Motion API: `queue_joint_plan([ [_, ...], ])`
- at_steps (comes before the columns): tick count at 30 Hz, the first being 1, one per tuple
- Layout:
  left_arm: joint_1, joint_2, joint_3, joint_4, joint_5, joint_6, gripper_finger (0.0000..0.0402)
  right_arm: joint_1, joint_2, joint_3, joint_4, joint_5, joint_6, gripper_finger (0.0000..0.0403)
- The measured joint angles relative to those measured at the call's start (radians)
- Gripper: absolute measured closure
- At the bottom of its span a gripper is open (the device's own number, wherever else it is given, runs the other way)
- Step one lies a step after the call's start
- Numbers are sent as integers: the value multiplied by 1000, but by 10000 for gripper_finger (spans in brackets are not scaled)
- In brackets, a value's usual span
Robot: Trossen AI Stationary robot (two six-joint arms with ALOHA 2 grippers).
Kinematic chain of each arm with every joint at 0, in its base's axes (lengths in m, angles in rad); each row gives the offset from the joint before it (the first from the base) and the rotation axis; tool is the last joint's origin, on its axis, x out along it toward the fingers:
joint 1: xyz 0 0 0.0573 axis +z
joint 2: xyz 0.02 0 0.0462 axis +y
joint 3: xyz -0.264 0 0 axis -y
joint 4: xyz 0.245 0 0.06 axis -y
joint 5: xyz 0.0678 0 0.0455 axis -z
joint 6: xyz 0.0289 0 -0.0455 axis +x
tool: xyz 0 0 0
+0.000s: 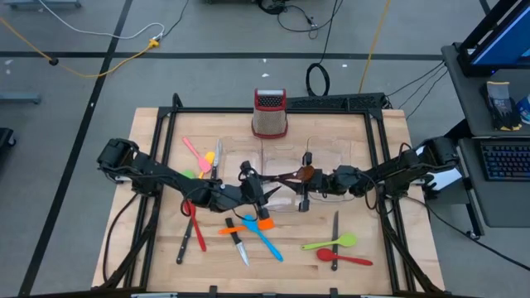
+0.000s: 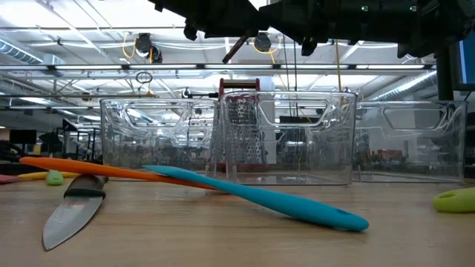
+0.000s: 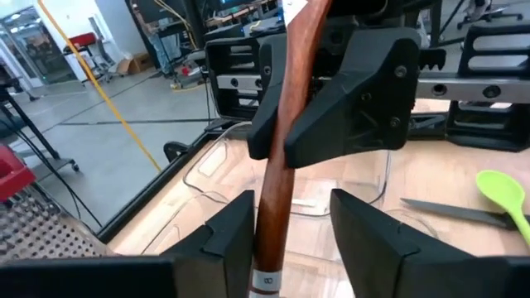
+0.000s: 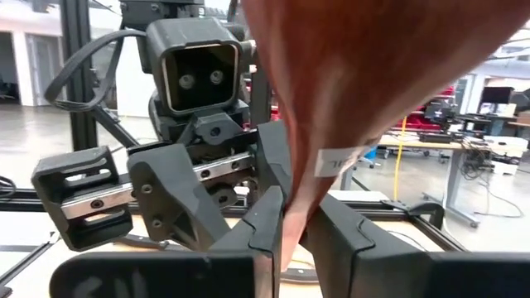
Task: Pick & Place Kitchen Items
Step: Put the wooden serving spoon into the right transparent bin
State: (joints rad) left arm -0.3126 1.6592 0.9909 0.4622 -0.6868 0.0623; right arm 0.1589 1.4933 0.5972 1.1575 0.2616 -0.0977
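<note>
A brown spoon (image 1: 291, 175) hangs in the air over the clear bins (image 1: 286, 157) at mid-table, between my two grippers. My right gripper (image 4: 298, 232) is shut on it. My left gripper (image 3: 286, 232) is open, its fingers standing on either side of the spoon's handle (image 3: 269, 215), with a gap showing beside one finger. The other kitchen items lie flat on the wooden table nearer the front edge: a blue spatula (image 1: 263, 238), an orange one (image 1: 244, 228), a knife (image 1: 239, 249), a green spoon (image 1: 331, 242) and a red spoon (image 1: 344, 259). My right gripper pinches the spoon's stem (image 4: 291, 228) between its two fingers, just below the bowl (image 4: 356, 74). It comes in about level from the table's right. The spoon is lifted clear and lies roughly level, its handle reaching toward my left gripper. My left gripper: whether one finger (image 3: 232, 236) touches the handle, I cannot tell.
A steel box grater with a red top (image 1: 269, 113) stands at the far edge behind the bins. More utensils lie at the left: a pink one (image 1: 195, 151) and dark-handled ones (image 1: 190, 230). A second knife (image 1: 335, 230) lies right of centre. A black frame rims the table.
</note>
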Motion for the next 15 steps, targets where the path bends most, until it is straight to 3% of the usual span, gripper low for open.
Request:
queue_joint_plan([
  [15, -20, -39, 0, -112, -180, 63, 186, -3, 0, 0, 4, 147, -51, 369],
])
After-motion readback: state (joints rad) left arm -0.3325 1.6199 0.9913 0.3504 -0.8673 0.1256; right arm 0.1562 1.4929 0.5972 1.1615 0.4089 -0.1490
